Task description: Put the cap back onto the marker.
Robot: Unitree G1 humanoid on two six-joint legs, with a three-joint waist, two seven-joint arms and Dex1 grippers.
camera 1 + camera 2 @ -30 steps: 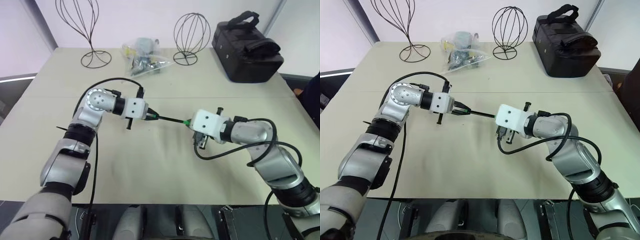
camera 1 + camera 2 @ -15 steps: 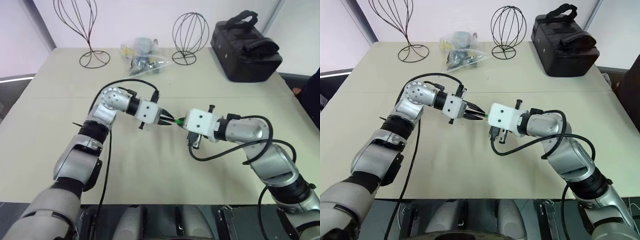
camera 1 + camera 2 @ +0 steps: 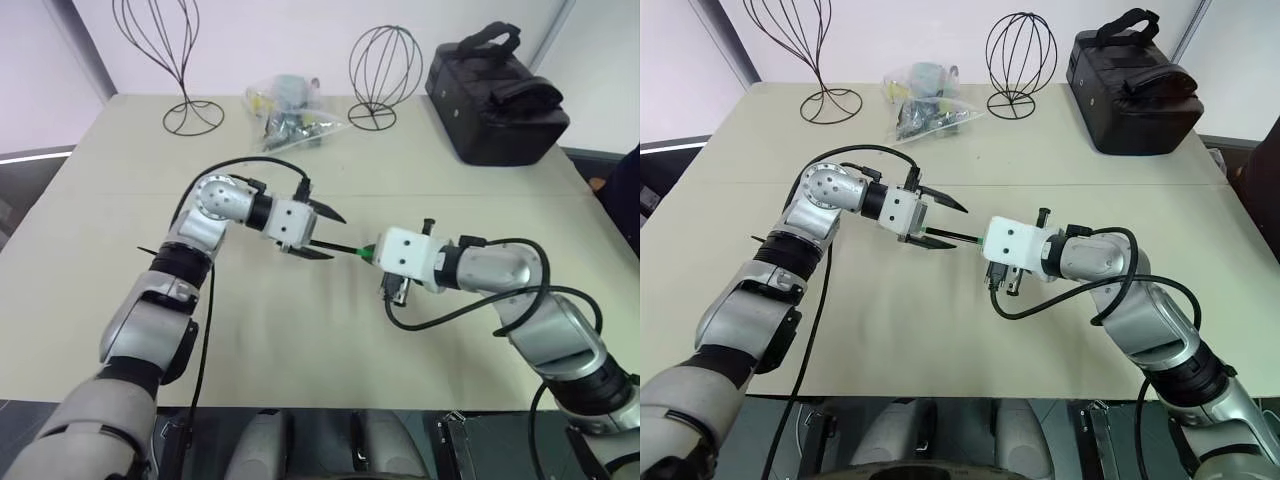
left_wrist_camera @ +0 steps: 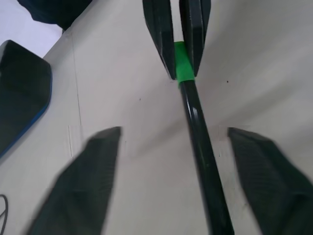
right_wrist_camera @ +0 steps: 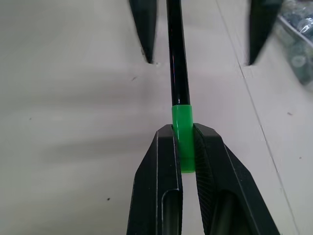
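Right wrist view: one right hand [image 5: 185,147], its two black fingers pinching one cap [image 5: 182,132], a short bright green cylinder. One marker [image 5: 177,54], a slim black shaft, runs straight out of the cap's far end and away from this hand, so the cap sits on the marker's end. Marker and cap are held in the air above the bench [image 3: 300,330].

One left hand [image 3: 318,232], just beyond the marker's far end and facing the right hand, its two fingers spread wide apart. The shaft passes through the gap between them, and no contact with either finger is visible.

Beyond both hands, toward the far edge of the bench:
- two wire stands on ring bases, one tall [image 3: 178,60] on the left-hand side and one globe-shaped [image 3: 383,70] further right;
- one clear plastic bag [image 3: 290,112] of small items, between the two stands;
- one black case [image 3: 495,95] at the far corner on the right-hand side.

Open room: the bench surface beneath and around both hands is bare, through to the near edge. All four other items sit well apart from the hands, along the far side.
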